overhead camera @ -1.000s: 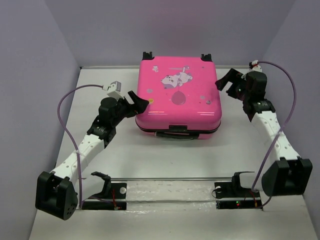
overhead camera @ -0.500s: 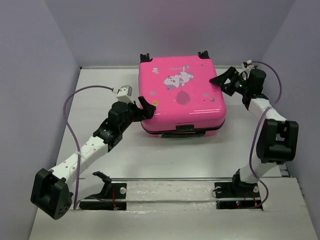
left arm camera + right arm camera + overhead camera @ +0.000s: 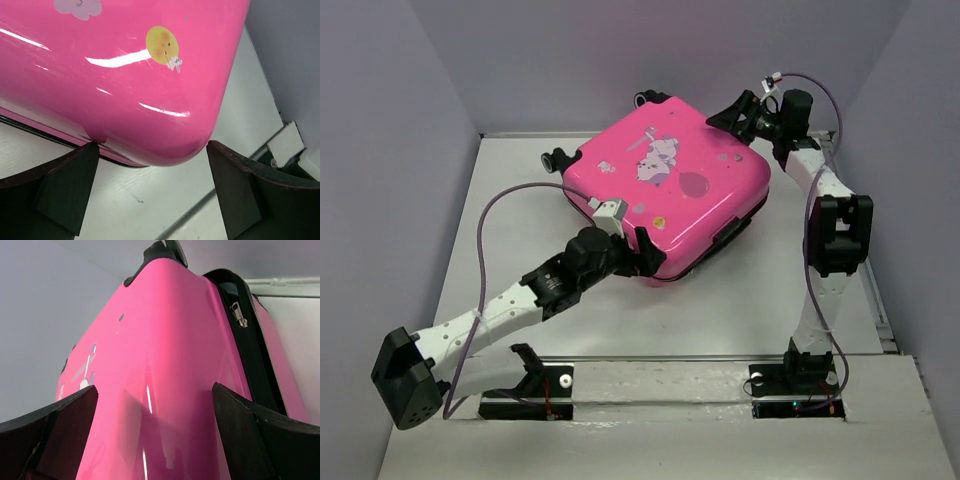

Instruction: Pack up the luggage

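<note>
The luggage (image 3: 670, 190) is a hot-pink hard-shell suitcase, closed and lying flat on the table, turned diagonally. Its black wheels (image 3: 557, 158) point back left and its handle (image 3: 730, 228) faces front right. My left gripper (image 3: 645, 262) is open at the near corner; in the left wrist view that rounded corner (image 3: 150, 125) sits between its fingers (image 3: 70, 185). My right gripper (image 3: 732, 112) is open at the back right side, its jaws straddling the pink shell (image 3: 170, 340) beside the black zipper seam (image 3: 237, 314). Whether either touches the shell I cannot tell.
Grey-purple walls close in the white table (image 3: 520, 200) on the left, back and right. A metal rail (image 3: 670, 358) crosses the near edge by the arm bases. A purple cable (image 3: 495, 215) loops above the left arm.
The suitcase has swung counter-clockwise, from square to diagonal. My left gripper moved right to its near corner; my right gripper moved back and left to the back right side. Both stayed open.
</note>
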### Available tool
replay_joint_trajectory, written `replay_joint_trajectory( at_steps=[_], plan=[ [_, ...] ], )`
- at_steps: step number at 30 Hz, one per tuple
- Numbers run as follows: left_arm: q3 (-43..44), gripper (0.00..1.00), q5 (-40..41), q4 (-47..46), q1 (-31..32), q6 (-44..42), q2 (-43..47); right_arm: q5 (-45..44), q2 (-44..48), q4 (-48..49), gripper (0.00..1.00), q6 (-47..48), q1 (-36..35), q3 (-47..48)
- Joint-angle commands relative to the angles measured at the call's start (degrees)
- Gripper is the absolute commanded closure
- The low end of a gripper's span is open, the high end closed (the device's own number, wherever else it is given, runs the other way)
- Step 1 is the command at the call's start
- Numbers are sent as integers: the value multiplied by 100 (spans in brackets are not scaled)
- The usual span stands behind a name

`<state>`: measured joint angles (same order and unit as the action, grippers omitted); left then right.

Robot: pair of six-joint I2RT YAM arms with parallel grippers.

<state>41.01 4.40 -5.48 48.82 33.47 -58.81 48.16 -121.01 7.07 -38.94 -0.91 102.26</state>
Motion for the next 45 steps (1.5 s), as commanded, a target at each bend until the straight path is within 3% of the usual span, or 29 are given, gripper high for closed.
replay_joint_trajectory(
  at_steps=[1, 5, 10, 13, 14, 20, 21, 25, 34, 45],
  plan=[
    [890, 1, -845, -1395, 356, 134, -272, 1749, 166, -1136, 0, -466, -876, 751],
    [1400, 1, -547, -1053, 365, -182, -316, 795, 297, -2750, 0, 631, -876, 1347],
    [2085, 1, 534, -236, 313, -666, 9, 19, 1359, -2860, 0, 1230, -823, 1122],
    [2192, 1, 781, 99, -29, -781, 229, -202, 2159, -2808, 0, 1547, -823, 683],
    [2139, 1, 799, 117, -413, -746, 351, -341, 2361, -2729, 0, 1573, -823, 516],
    [1560, 1, -88, -58, -2664, 35, 423, -650, 3994, -2010, 1, 1512, -876, -1557],
    [1393, 1, -446, -259, -3293, 141, 353, -728, 4189, -1895, 1, 1486, -876, -1838],
    [1392, 1, -2020, -602, -4535, 598, -376, -922, 4919, -1815, 2, 1582, -928, -2710],
    [1698, 1, -3164, -1720, -5312, 1600, -2246, -861, 5931, -1630, 3, 1591, -1297, -4170],
    [2306, 1, -3156, -2088, -5312, 2005, -3374, -923, 6432, -1639, 3, 1574, -1553, -4688]
  ],
)
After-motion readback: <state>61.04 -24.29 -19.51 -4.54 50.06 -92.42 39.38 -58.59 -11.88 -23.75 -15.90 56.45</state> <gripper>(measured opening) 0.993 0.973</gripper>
